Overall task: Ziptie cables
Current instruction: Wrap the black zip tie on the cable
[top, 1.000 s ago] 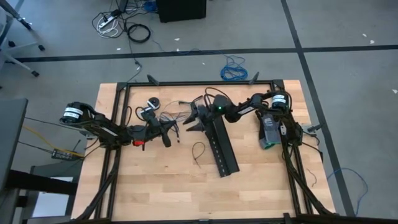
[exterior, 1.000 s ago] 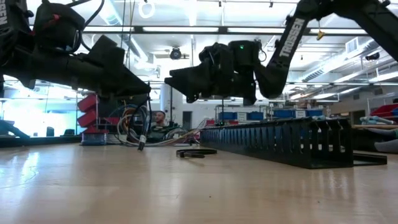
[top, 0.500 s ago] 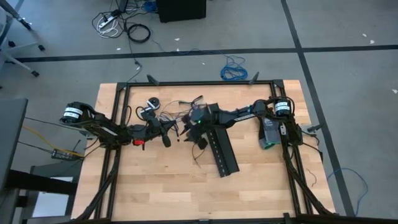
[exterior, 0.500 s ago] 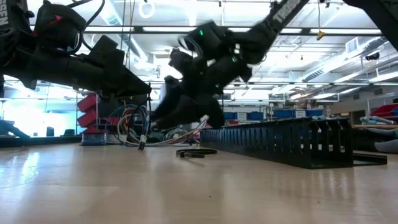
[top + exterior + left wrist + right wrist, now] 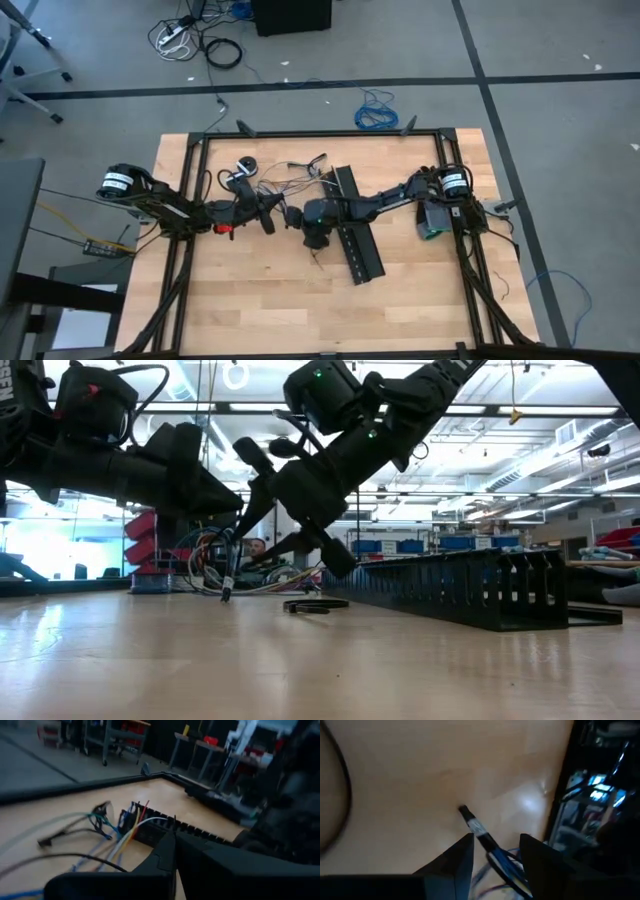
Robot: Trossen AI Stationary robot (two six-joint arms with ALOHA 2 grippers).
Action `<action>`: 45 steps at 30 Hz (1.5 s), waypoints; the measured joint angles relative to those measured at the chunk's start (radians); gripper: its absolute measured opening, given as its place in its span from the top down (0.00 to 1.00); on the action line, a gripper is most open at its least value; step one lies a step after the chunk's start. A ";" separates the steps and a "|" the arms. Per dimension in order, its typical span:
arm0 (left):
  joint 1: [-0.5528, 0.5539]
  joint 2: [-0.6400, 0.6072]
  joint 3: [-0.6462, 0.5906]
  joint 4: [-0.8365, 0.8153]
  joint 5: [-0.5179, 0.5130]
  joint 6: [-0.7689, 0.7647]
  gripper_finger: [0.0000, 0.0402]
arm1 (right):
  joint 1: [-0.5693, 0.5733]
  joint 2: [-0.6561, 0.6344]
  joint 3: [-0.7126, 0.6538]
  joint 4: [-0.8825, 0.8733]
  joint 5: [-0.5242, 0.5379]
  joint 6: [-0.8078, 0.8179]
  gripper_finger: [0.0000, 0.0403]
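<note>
Hanging from the left claw [image 5: 232,510], the cables [image 5: 215,565] droop as a loose bundle of grey, pale and coloured wires, their lower ends just above the bench [image 5: 250,290] in the low view. That claw is shut, and in the left wrist view its two dark fingers [image 5: 165,857] meet with the wires [image 5: 120,837] running out between and beyond them, so it looks closed on the bundle. From above, the left claw [image 5: 268,214] sits left of the bench's middle, with the wires [image 5: 285,180] splaying away toward the far edge.

The right claw [image 5: 285,510] reaches across, tilted downward, right beside the bundle; its fingers stand partly apart. In the right wrist view a dark wire end with a pale band and blue strands [image 5: 480,832] lies in the gap between those fingers [image 5: 455,865], though whether they touch it cannot be told. From above, the right claw [image 5: 315,232] is just right of the left one, at the near-left side of the long black perforated channel [image 5: 358,235].

That channel [image 5: 470,585] lies flat on the bench; what it holds inside cannot be made out. A thin black looped strip [image 5: 315,604], possibly a ziptie, lies on the wood between the hanging wires and the channel.
</note>
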 joint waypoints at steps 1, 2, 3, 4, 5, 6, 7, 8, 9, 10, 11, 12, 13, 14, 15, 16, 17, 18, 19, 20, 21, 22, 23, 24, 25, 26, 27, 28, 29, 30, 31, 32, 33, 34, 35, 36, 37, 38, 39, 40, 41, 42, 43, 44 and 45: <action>0.000 0.000 0.000 0.000 0.000 -0.040 1.00 | -0.002 0.000 0.000 0.007 0.000 -0.031 0.63; 0.000 0.000 0.000 0.000 0.000 -0.070 1.00 | -0.002 0.000 0.000 0.012 0.002 -0.057 0.63; 0.000 0.000 0.000 0.000 0.000 -0.093 1.00 | -0.004 0.000 0.000 0.021 0.008 -0.079 0.63; 0.000 0.000 0.000 0.000 0.000 -0.116 1.00 | -0.005 0.000 0.000 0.034 0.017 -0.101 0.63; 0.000 0.000 0.000 0.001 0.000 -0.139 1.00 | -0.006 0.000 0.000 0.043 0.024 -0.119 0.63; 0.000 0.000 0.000 0.004 0.000 -0.154 1.00 | -0.008 0.000 0.000 0.046 0.027 -0.133 0.63; 0.000 0.000 0.001 0.008 0.000 -0.156 1.00 | -0.011 0.000 0.000 0.043 0.025 -0.147 0.63; 0.000 0.000 0.005 0.007 0.000 -0.156 1.00 | -0.014 0.000 0.000 0.039 0.023 -0.155 0.63; 0.000 0.000 0.011 0.007 0.001 -0.153 1.00 | -0.017 0.000 0.000 0.039 0.015 -0.162 0.63; 0.000 0.000 0.017 0.007 0.001 -0.140 1.00 | -0.022 0.000 0.000 0.039 0.004 -0.166 0.63; 0.000 0.000 0.023 0.008 0.001 -0.129 1.00 | -0.027 0.000 0.000 0.041 -0.014 -0.173 0.64; 0.000 0.000 0.029 0.007 0.002 -0.118 1.00 | -0.033 0.000 0.000 0.042 -0.027 -0.180 0.64; 0.001 0.000 0.035 0.007 0.003 -0.109 1.00 | -0.037 0.000 0.000 0.039 -0.039 -0.189 0.64; 0.001 0.000 0.039 0.008 0.006 -0.108 1.00 | -0.041 0.000 0.000 0.039 -0.043 -0.201 0.64; 0.001 0.000 0.042 0.008 0.012 -0.108 1.00 | -0.045 0.000 0.000 0.039 -0.046 -0.205 0.64; 0.001 0.000 0.044 0.008 0.018 -0.108 1.00 | -0.049 0.004 0.000 0.039 -0.050 -0.206 0.64; 0.001 0.000 0.046 0.007 0.018 -0.108 1.00 | -0.051 0.012 0.001 0.051 -0.050 -0.207 0.64; 0.001 0.000 0.048 0.008 0.019 -0.108 1.00 | -0.055 0.019 0.001 0.053 -0.049 -0.207 0.64; 0.001 0.000 0.048 0.008 0.019 -0.109 1.00 | -0.057 0.022 -0.001 0.043 -0.048 -0.208 0.64; 0.001 0.000 0.048 0.008 0.019 -0.112 1.00 | -0.057 0.033 -0.001 0.051 -0.053 -0.218 0.64; 0.001 0.000 0.049 0.008 0.019 -0.113 1.00 | -0.057 0.045 0.002 0.078 -0.056 -0.229 0.64; 0.001 0.000 0.049 0.008 0.020 -0.118 1.00 | -0.057 0.052 0.001 0.082 -0.048 -0.233 0.64; 0.001 0.000 0.049 0.007 0.024 -0.125 1.00 | -0.057 0.063 0.000 0.086 -0.038 -0.236 0.64; 0.001 0.000 0.050 0.007 0.026 -0.127 1.00 | -0.057 0.079 0.000 0.119 -0.038 -0.244 0.64; 0.001 0.000 0.051 0.003 0.027 -0.127 1.00 | -0.057 0.087 0.000 0.133 -0.036 -0.248 0.64; 0.001 0.000 0.051 0.000 0.028 -0.127 1.00 | -0.057 0.086 0.000 0.136 -0.033 -0.249 0.64; 0.001 0.000 0.051 0.000 0.030 -0.127 1.00 | -0.057 0.083 0.000 0.140 -0.040 -0.250 0.64; 0.001 0.000 0.051 -0.001 0.031 -0.126 1.00 | -0.056 0.083 0.001 0.144 -0.053 -0.246 0.64; 0.001 0.000 0.051 -0.005 0.032 -0.122 1.00 | -0.056 0.083 0.000 0.153 -0.057 -0.237 0.65; 0.001 0.000 0.051 -0.010 0.035 -0.115 1.00 | -0.054 0.084 -0.001 0.170 -0.050 -0.222 0.66; 0.001 0.000 0.051 -0.012 0.035 -0.110 1.00 | -0.051 0.085 -0.001 0.197 -0.033 -0.202 0.68; 0.001 0.000 0.051 -0.012 0.035 -0.110 1.00 | -0.049 0.085 -0.001 0.222 -0.017 -0.186 0.70; 0.001 0.000 0.051 -0.016 0.035 -0.108 1.00 | -0.048 0.083 0.000 0.239 -0.008 -0.175 0.73; 0.001 0.000 0.051 -0.021 0.035 -0.105 1.00 | -0.045 0.083 0.001 0.241 -0.007 -0.164 0.77; 0.001 0.000 0.051 -0.020 0.035 -0.104 1.00 | -0.043 0.083 0.001 0.239 -0.005 -0.151 0.81; 0.001 0.000 0.051 -0.021 0.035 -0.104 1.00 | -0.041 0.083 0.000 0.233 -0.004 -0.140 0.85; 0.001 0.000 0.051 -0.025 0.035 -0.103 1.00 | -0.039 0.083 0.000 0.227 -0.005 -0.131 0.90; 0.001 0.000 0.051 -0.028 0.035 -0.103 1.00 | -0.037 0.083 0.000 0.223 -0.004 -0.121 0.94; 0.001 0.000 0.051 -0.027 0.035 -0.103 1.00 | -0.036 0.083 0.000 0.219 -0.003 -0.110 0.97; 0.001 0.000 0.051 -0.025 0.035 -0.102 1.00 | -0.034 0.083 0.000 0.217 -0.002 -0.097 0.98; 0.001 0.000 0.051 -0.025 0.035 -0.100 1.00 | -0.033 0.083 0.000 0.217 -0.002 -0.072 0.97; 0.001 0.000 0.051 -0.025 0.035 -0.097 1.00 | -0.031 0.083 0.000 0.218 -0.002 -0.041 0.97; 0.001 0.000 0.051 -0.023 0.034 -0.089 1.00 | -0.030 0.083 0.000 0.221 -0.002 -0.014 0.96; 0.001 0.000 0.051 -0.021 0.033 -0.083 1.00 | -0.028 0.083 0.000 0.221 -0.001 0.008 0.97; 0.001 0.000 0.051 -0.022 0.028 -0.078 1.00 | -0.027 0.083 0.000 0.220 0.001 0.026 0.97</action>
